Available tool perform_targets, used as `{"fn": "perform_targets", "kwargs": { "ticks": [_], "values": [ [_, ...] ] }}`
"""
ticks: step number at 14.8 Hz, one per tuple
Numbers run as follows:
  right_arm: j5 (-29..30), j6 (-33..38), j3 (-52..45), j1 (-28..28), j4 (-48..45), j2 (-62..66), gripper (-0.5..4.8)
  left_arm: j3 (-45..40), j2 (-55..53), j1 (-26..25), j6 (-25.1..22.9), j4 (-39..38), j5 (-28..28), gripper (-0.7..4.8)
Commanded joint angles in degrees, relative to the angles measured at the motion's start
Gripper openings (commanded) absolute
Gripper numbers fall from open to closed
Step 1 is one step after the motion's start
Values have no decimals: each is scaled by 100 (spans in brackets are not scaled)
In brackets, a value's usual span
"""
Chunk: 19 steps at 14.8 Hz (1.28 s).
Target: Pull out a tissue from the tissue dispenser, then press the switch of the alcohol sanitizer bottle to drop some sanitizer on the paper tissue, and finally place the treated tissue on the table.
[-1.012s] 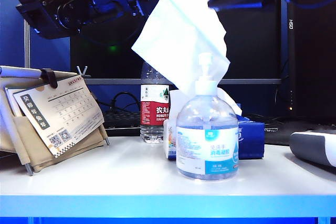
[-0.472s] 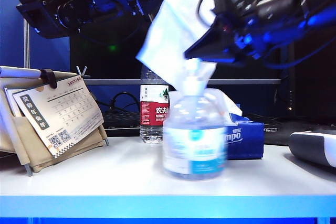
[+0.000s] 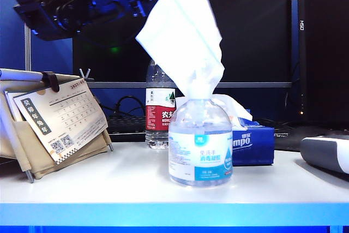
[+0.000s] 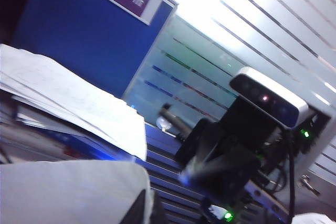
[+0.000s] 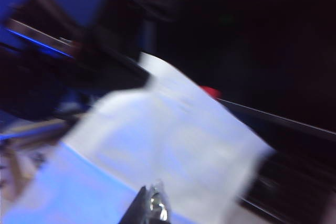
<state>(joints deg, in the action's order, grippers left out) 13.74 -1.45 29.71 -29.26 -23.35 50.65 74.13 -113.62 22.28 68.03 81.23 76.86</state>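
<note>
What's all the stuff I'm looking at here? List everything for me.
tissue: one, white, hanging over the sanitizer bottle, its top at the picture's upper edge
sanitizer bottle: one, clear, blue-white label, table middle
tissue box: one, blue, behind the bottle
water bottle: one, clear, red label, further back
desk calendar: one, white on beige stand, left
grey-white object: one, right edge
table: one, white, blue front edge
left gripper: shut, tip showing in its wrist view
right gripper: shut, near the tissue in its wrist view

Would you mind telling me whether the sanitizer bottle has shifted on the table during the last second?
Yes. The alcohol sanitizer bottle has slid left: it now uncovers more of the tissue dispenser and stands nearer the red-labelled water bottle.
</note>
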Motion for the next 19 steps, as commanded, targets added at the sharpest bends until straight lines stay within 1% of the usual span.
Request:
{"fn": "perform_targets", "kwargs": {
  "ticks": [1, 3, 5, 7, 8, 10, 13, 15, 17, 18, 19],
  "values": [
    [-450, -254, 13, 0, 927, -348, -6, 24, 37, -184, 111, 164, 184, -6],
    [-647, -328, 13, 0, 1611, -643, -6, 22, 74, -409, 308, 181, 507, -6],
    [-793, -326, 13, 0, 1974, -872, -6, 17, 201, -514, 330, 188, 525, -6],
    [-988, -310, 13, 0, 2282, -1104, -6, 17, 448, -560, 240, 190, 551, -6],
    [-1021, -306, 13, 0, 2415, -1209, -6, 17, 603, -584, 212, 190, 564, -6],
    [-1021, -234, 11, -2, 2879, -1482, -6, 11, 953, -625, 216, 190, 758, -6],
    [-1023, 76, -59, -2, 3370, -1891, -6, -138, 1335, -739, 247, 190, 925, -6],
    [-1084, 317, -273, -2, 3338, -2232, -6, -476, 1565, -813, 157, 190, 933, -6],
    [-1169, 507, -518, -15, 3324, -2778, -6, -1032, 1803, -964, 13, 190, 887, -6],
    [-1239, 586, -562, -13, 3403, -2994, -6, -1281, 1928, -1023, -116, 190, 754, -6],
    [-1276, 601, -562, -13, 3580, -3156, -6, -1696, 2310, -1093, -442, 192, 616, -6]
  ]
}}
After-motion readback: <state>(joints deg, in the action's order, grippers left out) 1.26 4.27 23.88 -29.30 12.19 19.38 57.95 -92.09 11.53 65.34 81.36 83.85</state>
